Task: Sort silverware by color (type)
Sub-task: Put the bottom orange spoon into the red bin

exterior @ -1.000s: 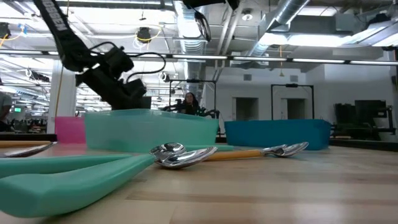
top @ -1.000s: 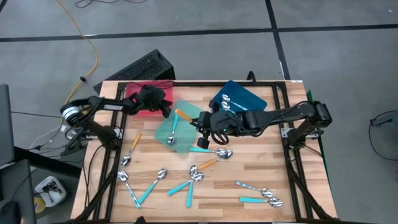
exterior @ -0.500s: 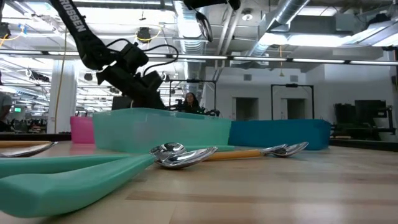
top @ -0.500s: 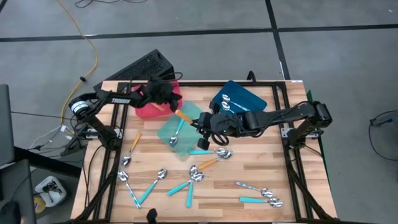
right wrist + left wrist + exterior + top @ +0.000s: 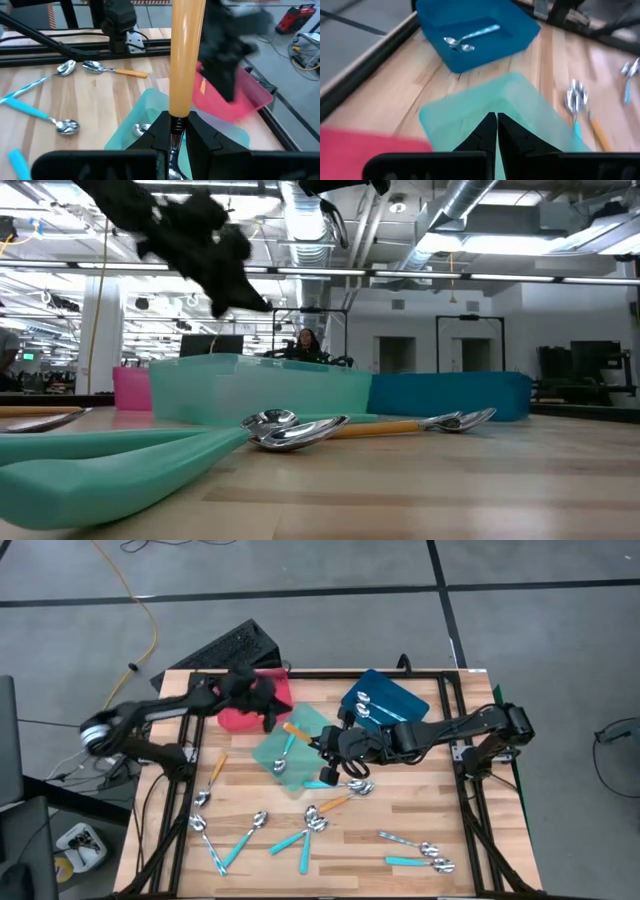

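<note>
Right end effector [image 5: 172, 131] grips 1 orange-handled spoon [image 5: 186, 50].

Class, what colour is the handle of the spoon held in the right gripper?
Orange, clearest in the right wrist view.

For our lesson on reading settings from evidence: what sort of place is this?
Probably a robotics lab in an open industrial hall: exposed ceiling ducts, a wooden workbench in a black frame, and cables trailing over the concrete floor.

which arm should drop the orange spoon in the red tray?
Right. Its pincer is shut on the orange-handled spoon, beside the teal tray, with the red tray just beyond. The left pincer is shut and empty, over the trays.
</note>
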Controlling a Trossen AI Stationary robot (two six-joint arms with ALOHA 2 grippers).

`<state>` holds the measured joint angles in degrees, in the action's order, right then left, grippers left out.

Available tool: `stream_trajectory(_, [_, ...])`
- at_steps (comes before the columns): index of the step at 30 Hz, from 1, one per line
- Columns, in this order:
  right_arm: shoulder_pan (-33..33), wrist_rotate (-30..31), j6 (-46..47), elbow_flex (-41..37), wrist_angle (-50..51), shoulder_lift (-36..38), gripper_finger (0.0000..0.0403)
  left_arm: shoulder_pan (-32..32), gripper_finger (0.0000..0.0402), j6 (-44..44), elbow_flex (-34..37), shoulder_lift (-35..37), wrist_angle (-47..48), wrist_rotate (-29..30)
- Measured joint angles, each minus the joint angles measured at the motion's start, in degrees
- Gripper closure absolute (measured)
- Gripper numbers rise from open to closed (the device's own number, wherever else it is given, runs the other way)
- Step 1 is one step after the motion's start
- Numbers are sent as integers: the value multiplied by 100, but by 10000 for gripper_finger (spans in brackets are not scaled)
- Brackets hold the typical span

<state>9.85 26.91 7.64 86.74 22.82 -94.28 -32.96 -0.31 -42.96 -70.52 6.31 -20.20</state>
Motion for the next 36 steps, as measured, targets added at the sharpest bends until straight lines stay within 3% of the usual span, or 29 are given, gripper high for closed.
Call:
stream_trajectory(3, [-3,18,-7,0,54,0,342,744,401,-86,0,903,937,904])
stream_trajectory(8, [-4,22,-42,0,104,0,342,2100,401,-1063,2,1813,2343,1803])
stream_trajectory(12, [-4,21,-59,0,161,0,342,3153,401,-1935,9,1983,3151,2668])
stream_trajectory(17, [-4,21,-57,0,270,-2,342,4079,401,-2675,11,1787,3648,2815])
stream_trajectory(23, [-4,21,-55,0,265,-2,342,4490,401,-3101,158,1380,3920,3043])
stream_trajectory(31, [-4,21,-15,0,305,-2,342,4517,401,-3294,926,1154,2994,2975])
stream_trajectory(36, [-4,21,-11,0,332,-2,342,4408,401,-3335,1255,1090,2856,3508])
